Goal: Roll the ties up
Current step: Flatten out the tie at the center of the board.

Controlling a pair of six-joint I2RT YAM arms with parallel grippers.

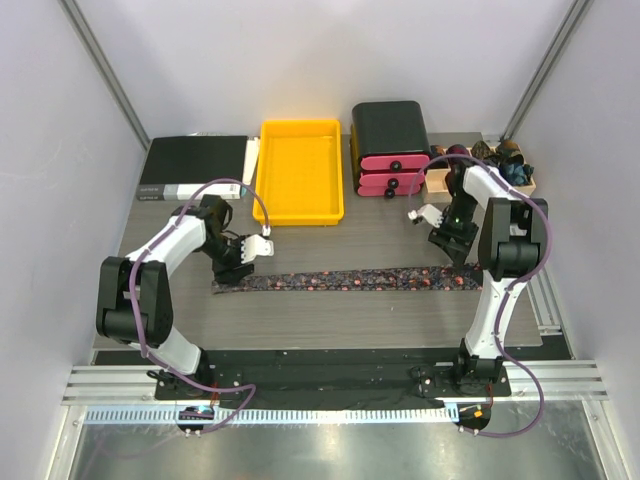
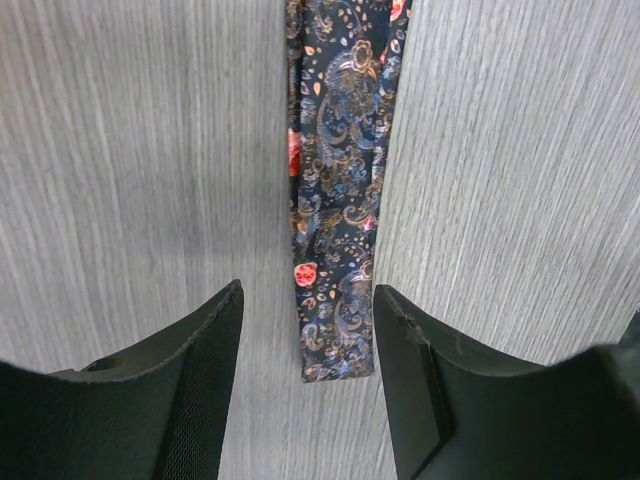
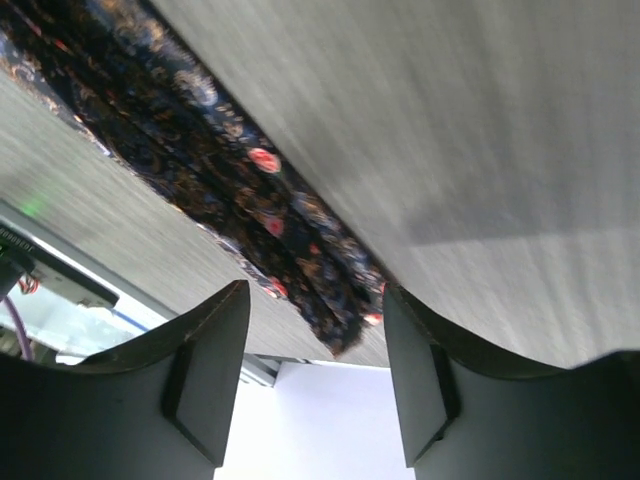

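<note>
Left pincer (image 2: 308,288) spread, tie (image 2: 340,150) end between

Your desk (image 1: 400,310) is grey wood-grain, boxed by pale walls (image 1: 320,60) at the back and both sides, with metal struts (image 1: 105,70) rising at the back corners. Along its near edge you have aluminium rails (image 1: 110,385), then a shiny steel sheet (image 1: 330,450).

Both arms bend forward and low; the left gripper (image 2: 308,295) and right gripper (image 3: 315,295) have fingers spread apart (tips pointing downward).
</note>
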